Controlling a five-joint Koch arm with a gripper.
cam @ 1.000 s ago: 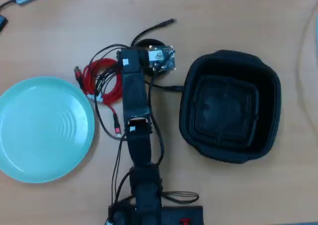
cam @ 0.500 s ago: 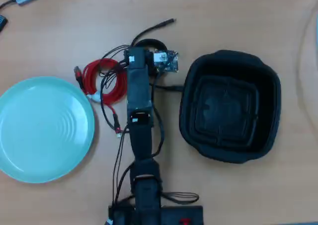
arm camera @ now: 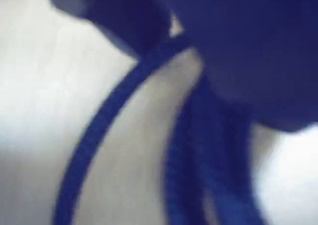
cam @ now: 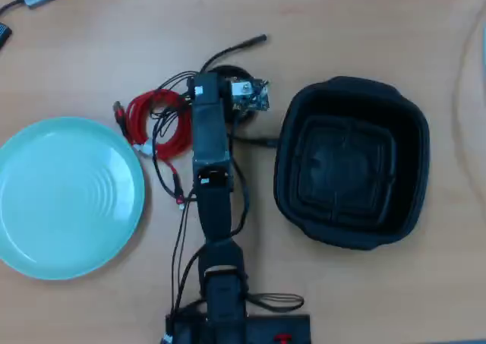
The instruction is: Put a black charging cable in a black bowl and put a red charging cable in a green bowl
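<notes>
Wooden worktop (cam: 357, 283) fills my overhead view. Right of the jaws (cam: 228, 78) sits the empty black bowl (cam: 410, 169); left, well apart, the empty green bowl (cam: 45, 230). Just left of the jaws lies the red cable (cam: 144, 116), under arm wires that could snag. Beneath the jaws is the black cable (cam: 243, 44): light, floppy, best taken across its coil. Whether they're pinching, I can't tell.

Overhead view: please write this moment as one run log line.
arm over black charging cable | red charging cable on table | green bowl empty | black bowl empty

Black charging cable (cam: 228, 74) mostly under arm (cam: 210, 154)
</notes>
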